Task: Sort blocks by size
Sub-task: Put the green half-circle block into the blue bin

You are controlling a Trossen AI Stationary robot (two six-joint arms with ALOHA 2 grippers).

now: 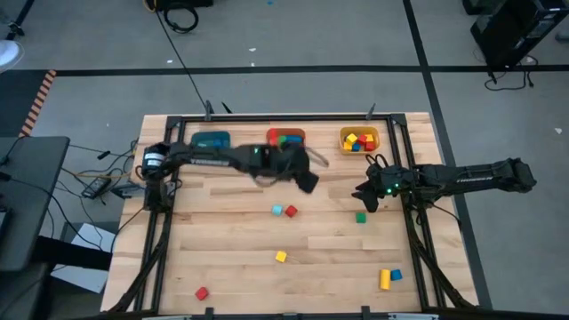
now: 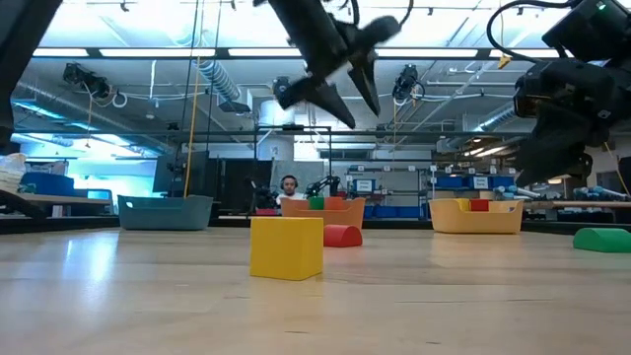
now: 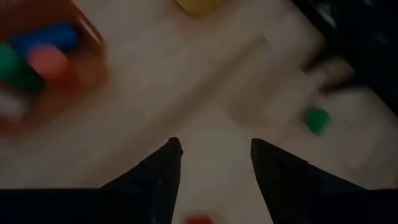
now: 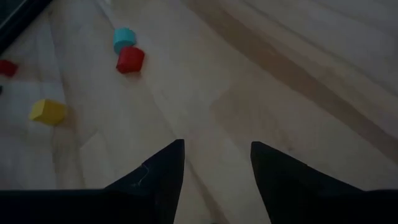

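Left gripper [image 1: 311,171] fingers apart, empty, raised by orange bin [image 1: 285,139]. Right gripper [image 1: 364,194] fingers apart, empty; green block [image 1: 361,217] on surface just beside them.

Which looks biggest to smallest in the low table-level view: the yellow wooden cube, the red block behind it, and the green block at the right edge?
1. Yellow wooden cube, clearly largest, though it sits nearest the camera.
2. and 3. Red block and green block look similar; both are partly hidden or cut off, so I won't rank them.
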